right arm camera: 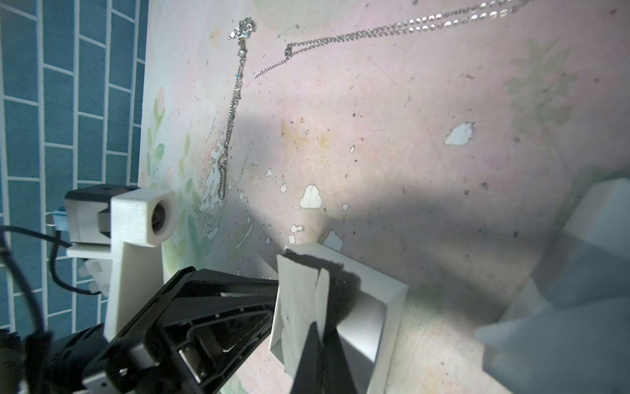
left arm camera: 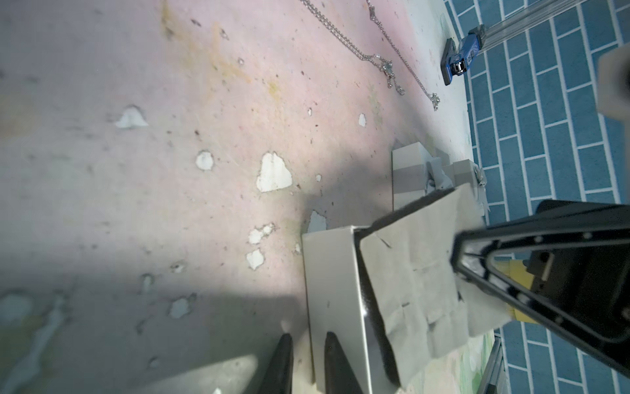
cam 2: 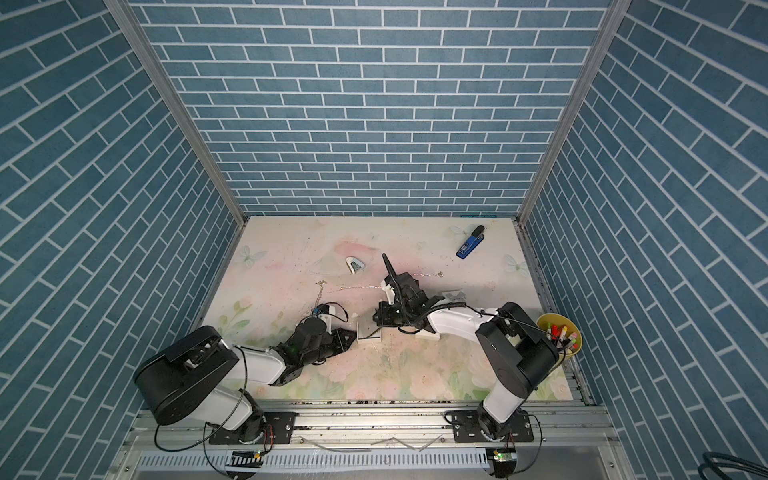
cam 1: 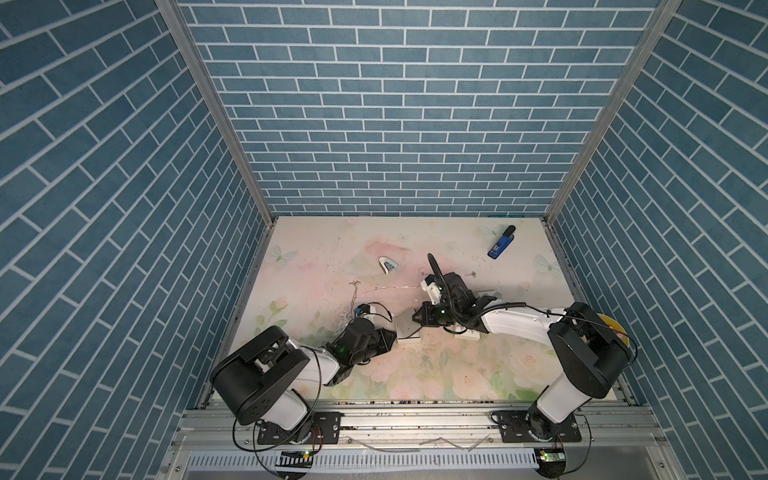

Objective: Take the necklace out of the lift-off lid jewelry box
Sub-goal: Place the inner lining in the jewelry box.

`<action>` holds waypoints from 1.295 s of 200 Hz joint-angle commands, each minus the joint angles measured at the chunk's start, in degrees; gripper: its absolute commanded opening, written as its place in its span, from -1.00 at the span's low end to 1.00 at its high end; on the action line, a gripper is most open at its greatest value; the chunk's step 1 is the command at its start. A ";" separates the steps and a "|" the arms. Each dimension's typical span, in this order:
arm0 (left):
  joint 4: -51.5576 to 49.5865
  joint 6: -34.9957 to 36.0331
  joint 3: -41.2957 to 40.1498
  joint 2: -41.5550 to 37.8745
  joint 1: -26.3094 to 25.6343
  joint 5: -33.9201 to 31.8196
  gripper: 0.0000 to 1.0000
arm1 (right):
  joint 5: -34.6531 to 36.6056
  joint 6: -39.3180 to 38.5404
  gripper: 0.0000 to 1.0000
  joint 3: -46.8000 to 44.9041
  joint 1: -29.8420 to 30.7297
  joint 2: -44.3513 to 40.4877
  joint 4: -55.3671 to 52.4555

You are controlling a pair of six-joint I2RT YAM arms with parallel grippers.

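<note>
Meanwhile, right gripper (right arm camera: 320,322) clamps shut on insert pad (right arm camera: 296,300) — necklace (right arm camera: 231,119) lies well apart.

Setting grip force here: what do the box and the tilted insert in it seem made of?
Box: likely rigid paperboard, smooth off-white finish; crisp straight edges and thin walls. Insert: pale grey card-like face with cut slits, backed by a fuzzy black layer, probably foam or felt.

The pad (left arm camera: 416,283) pinched in my right gripper (right arm camera: 322,332) has a matt grey cloth face over rough black foam. The box (left arm camera: 334,290) at my left gripper (left arm camera: 306,336) looks like smooth satin card. Beyond both, a shiny metal chain (right arm camera: 231,116) lies on the matt printed table (right arm camera: 409,136), which is flaking white.
</note>
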 commanded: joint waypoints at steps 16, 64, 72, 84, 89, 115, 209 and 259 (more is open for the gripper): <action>4.91 -1.61 -0.15 3.08 -1.70 -0.84 -0.63 | 0.82 2.12 -1.00 -0.70 0.96 2.35 1.76; 5.12 -1.59 -0.25 2.83 -1.97 -1.54 -0.63 | 0.25 2.17 -1.00 -0.12 1.95 4.01 1.63; 4.23 -1.29 -0.17 2.22 -1.97 -1.65 -0.63 | 0.63 1.99 -0.92 -0.12 2.07 3.77 1.11; 2.35 -0.69 0.03 1.27 -1.97 -1.84 -0.63 | 1.25 1.65 -0.74 0.04 2.09 3.36 0.04; 1.48 -0.34 0.19 0.67 -1.97 -2.00 -0.63 | 1.59 1.41 -0.66 0.13 2.03 3.07 -0.56; -2.79 0.84 0.49 -2.33 -1.97 -2.80 -0.60 | 3.35 -0.08 -0.33 1.39 2.15 1.38 -4.92; -18.52 6.32 3.29 -12.72 -1.89 -5.69 -0.51 | 7.66 -3.52 0.15 6.36 2.25 -4.55 -18.76; -29.33 11.80 7.97 -17.40 -1.90 -6.75 -0.49 | 12.50 -7.52 0.18 10.54 2.40 -4.43 -29.30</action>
